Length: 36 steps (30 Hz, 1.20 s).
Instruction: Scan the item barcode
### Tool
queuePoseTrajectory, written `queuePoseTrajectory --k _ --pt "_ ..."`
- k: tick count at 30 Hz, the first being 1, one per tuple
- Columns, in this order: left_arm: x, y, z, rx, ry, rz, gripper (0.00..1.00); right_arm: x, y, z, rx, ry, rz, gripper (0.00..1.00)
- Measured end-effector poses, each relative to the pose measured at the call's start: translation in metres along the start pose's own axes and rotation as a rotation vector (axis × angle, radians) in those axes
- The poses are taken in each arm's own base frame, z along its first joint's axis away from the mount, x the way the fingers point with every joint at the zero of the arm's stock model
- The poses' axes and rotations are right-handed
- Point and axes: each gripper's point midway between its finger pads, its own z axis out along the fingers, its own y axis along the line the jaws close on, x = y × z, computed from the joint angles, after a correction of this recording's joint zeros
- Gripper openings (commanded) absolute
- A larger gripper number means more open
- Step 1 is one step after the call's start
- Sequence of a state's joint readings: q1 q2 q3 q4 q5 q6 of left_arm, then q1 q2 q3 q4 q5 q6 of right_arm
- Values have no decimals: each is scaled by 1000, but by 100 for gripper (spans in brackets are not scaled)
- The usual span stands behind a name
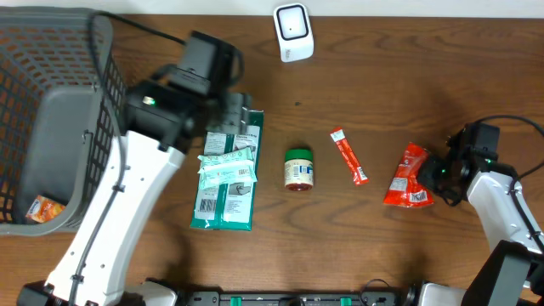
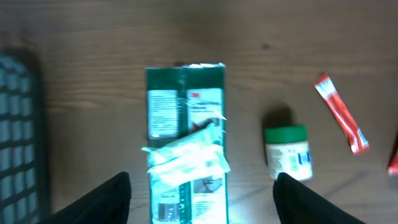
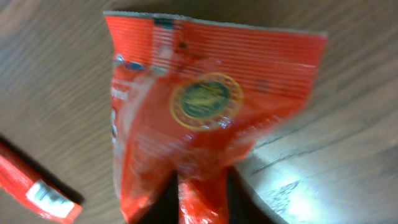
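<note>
Right gripper (image 3: 202, 200) pinches one red pouch (image 3: 205, 106); one jar (image 1: 298, 168).

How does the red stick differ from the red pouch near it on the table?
The stick is thin, long and flat; the pouch is wide and crumpled. The stick lies clear of both arms; the pouch has one end inside the right tool. The pouch bears a round gold emblem; the stick has a white end. Both are red and lie on the table.
</note>
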State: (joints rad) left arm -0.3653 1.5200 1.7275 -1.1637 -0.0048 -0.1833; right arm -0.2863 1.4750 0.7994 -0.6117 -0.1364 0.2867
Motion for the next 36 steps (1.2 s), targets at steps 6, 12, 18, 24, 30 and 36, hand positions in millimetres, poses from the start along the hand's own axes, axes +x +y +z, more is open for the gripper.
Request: queuePoseTrajectory --k 6,12,18,24,30,36 --pt "-55 87 -58 -104 -209 -222 80 -40 20 -30 -50 -76 -16 99" --pt "-58 201 -97 -286 -342 -485 80 -52 34 -43 -103 -96 -29 99" --pt "-23 293 -89 -425 -288 -738 81 -45 34 -43 -108 -67 -25 99" --pt "36 345 -35 -471 -41 -906 81 -44 35 -43 -115 -65 -26 99" --pt "90 376 13 -476 165 -1024 82 -44 35 -43 -116 -65 -26 99" --pt "138 390 39 -547 311 -1140 82 -44 35 -43 -116 -65 -26 99"
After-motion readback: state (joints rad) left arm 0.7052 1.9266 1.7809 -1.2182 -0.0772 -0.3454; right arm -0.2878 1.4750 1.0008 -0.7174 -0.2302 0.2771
